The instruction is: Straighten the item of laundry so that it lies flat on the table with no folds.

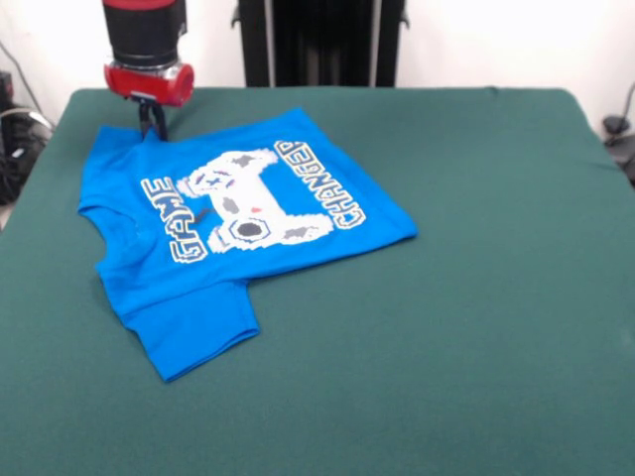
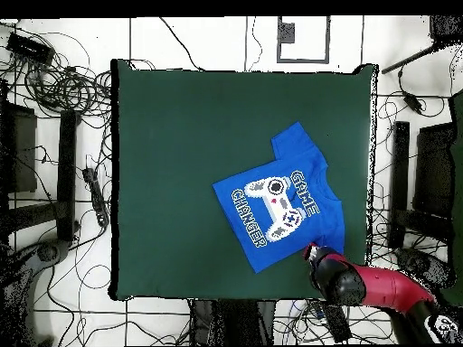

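Note:
The item of laundry (image 1: 238, 213), a bright blue T-shirt, lies print side up on the left half of the green table (image 1: 456, 327). Its collar points left and one sleeve spreads toward the near edge. The white controller print and "GAME CHANGER" lettering show fully. My gripper (image 1: 153, 127) comes down at the shirt's far left corner, right at the fabric's edge. From overhead, the shirt (image 2: 276, 201) sits toward the table's (image 2: 172, 163) right side, and the gripper (image 2: 310, 250) is at the shirt's lower right corner, with the red arm behind it.
Cables (image 2: 63, 90) and dark stands (image 2: 65, 172) lie on the floor round the table. The table's far edge runs close behind the gripper in the front view. Bare green cloth stretches to the right of the shirt there.

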Tool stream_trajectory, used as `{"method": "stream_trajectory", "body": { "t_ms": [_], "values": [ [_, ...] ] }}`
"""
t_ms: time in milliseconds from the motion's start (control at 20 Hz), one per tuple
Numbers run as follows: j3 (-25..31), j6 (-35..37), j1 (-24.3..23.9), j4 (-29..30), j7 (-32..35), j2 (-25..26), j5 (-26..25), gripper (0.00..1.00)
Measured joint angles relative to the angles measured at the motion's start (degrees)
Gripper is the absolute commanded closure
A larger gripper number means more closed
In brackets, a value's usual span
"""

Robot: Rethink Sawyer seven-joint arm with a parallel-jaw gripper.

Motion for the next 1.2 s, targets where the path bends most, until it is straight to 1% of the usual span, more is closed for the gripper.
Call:
{"method": "stream_trajectory", "body": {
  "t_ms": [300, 350, 650, 1200],
  "values": [
    [0.0, -0.65, -0.12, 0.19, 0.0, -0.02, -0.46, 1.0],
    [-0.01, -1.19, -0.25, 0.36, 0.0, -0.01, -0.58, 0.0],
    [0.02, -2.07, -0.47, 0.48, 0.0, -0.02, -1.68, 0.0],
    [0.68, -2.03, -1.37, 0.7, 0.0, -0.07, -1.71, 0.0]
  ]
}}
